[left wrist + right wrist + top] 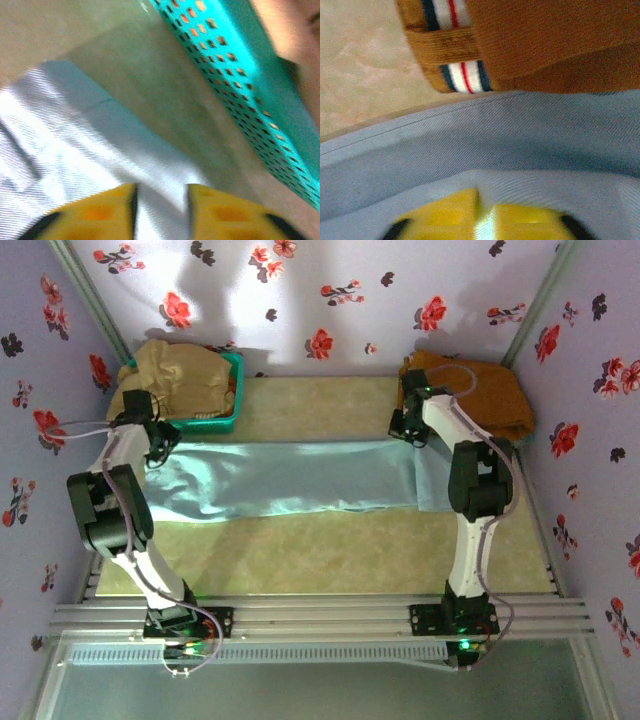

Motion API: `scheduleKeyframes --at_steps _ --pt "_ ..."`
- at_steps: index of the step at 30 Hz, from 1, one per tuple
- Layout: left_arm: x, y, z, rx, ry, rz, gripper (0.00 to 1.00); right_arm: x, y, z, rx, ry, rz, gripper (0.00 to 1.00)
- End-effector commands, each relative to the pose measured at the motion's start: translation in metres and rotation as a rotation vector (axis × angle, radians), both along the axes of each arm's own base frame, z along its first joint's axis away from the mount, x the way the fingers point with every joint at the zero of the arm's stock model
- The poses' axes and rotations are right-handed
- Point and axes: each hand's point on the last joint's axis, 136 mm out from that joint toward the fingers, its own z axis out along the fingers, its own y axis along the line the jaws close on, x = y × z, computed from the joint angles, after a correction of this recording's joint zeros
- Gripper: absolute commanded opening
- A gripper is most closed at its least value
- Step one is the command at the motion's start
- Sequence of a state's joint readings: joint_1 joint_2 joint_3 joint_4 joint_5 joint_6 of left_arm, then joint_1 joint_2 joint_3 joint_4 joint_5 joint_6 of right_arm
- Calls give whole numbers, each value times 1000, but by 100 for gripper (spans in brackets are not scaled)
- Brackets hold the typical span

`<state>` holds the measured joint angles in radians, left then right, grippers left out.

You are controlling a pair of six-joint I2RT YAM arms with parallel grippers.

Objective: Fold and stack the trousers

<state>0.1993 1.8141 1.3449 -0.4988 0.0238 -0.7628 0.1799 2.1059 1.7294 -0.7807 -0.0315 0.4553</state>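
The trousers (300,475) lie stretched in one long pale-blue band across the middle of the tabletop (320,550), one end under each arm. The left gripper (163,445) sits at the left end, just beside the teal basket (237,375) that holds the beige-tan garment (180,375). The right gripper (405,428) sits at the right end, where the cloth runs up against the orange-brown garment (490,395).

In the left wrist view the left gripper (161,210) has its jaws parted to a moderate gap, with the trousers (75,150) showing through it and the basket wall (235,65) close on the right. They look loose rather than clamped. In the right wrist view the right gripper (486,220) has its jaws narrow, with a sliver of pale cloth in the slit. Whether they pinch the trousers (495,145) I cannot tell.

The step in hand looks like working the two ends of the band for a fold. To do it well:

- Each pair of jaws should take the full thickness of the thin fabric at its far corner — not just the top layer.
- The right side must keep clear of the orange-brown garment (545,35) and its striped band (455,77), which lie touching the trousers' edge and could be caught up.
- The left side should stay off the basket.
- Both ends should rise together and level, with light tension between them — soft cloth like this sags and creases if one arm leads.
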Motion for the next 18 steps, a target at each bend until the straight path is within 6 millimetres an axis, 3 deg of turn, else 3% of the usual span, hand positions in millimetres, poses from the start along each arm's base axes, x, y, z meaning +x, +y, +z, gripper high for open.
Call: scheduleKeyframes --at_steps 1,3,7,9,12,14,18 --pt "4 15 11 76 -9 24 70 4 -11 8 -8 1 -8 36" --pt "-2 6 25 84 -31 -5 83 1 -8 23 11 -22 -8 43" --pt "-37 -13 55 80 -98 -21 89 -13 6 60 37 -106 -1 54" --pt "-61 -28 57 69 -118 -26 90 -28 30 67 65 -131 34 57" --pt "-87 -56 36 16 -127 -45 88 -52 81 53 148 -112 104 56" --pt "-103 -67 8 -14 -106 -35 83 -68 117 33 190 -79 159 53" --pt "-122 -60 -35 -26 -109 57 73 -96 156 -3 189 -3 266 48"
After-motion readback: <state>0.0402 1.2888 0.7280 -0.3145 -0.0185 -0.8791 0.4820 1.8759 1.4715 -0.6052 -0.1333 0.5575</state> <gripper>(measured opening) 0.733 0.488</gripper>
